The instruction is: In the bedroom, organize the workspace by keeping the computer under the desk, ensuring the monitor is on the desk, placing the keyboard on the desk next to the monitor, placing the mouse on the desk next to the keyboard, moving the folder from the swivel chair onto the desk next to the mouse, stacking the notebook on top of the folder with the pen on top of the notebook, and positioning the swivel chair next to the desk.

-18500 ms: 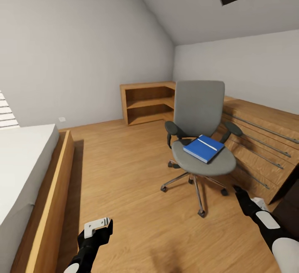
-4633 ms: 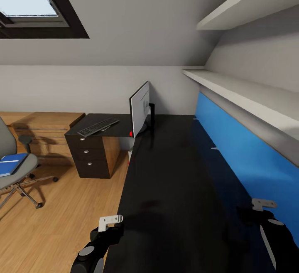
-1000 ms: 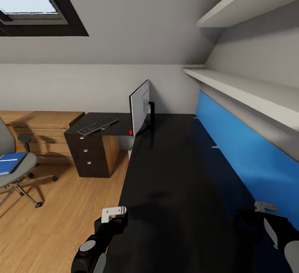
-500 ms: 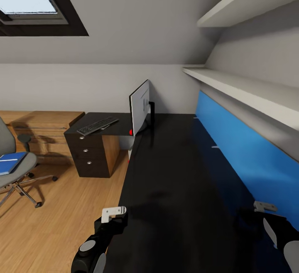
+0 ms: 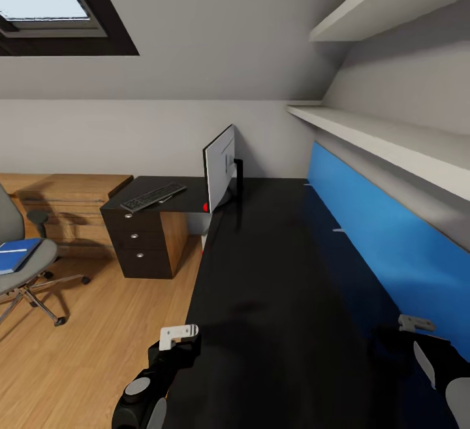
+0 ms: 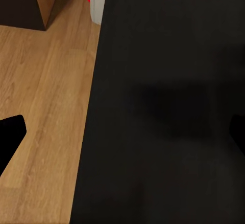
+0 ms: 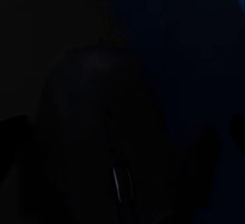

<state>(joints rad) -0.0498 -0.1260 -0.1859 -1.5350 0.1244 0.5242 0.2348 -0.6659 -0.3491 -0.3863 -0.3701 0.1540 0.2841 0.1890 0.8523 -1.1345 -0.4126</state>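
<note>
Two grippers hung low over the desk (image 5: 274, 298): the left gripper (image 6: 122, 132) spread open, the right gripper (image 7: 122, 132) spread around the mouse (image 7: 102, 137). Farther along stood the monitor (image 5: 220, 169) and keyboard (image 5: 154, 196). The folder (image 5: 14, 254) lay on the swivel chair (image 5: 19, 262). Nothing had shifted in the past second.

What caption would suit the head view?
Long black desk with monitor and keyboard; blue folder waits on the swivel chair.
</note>
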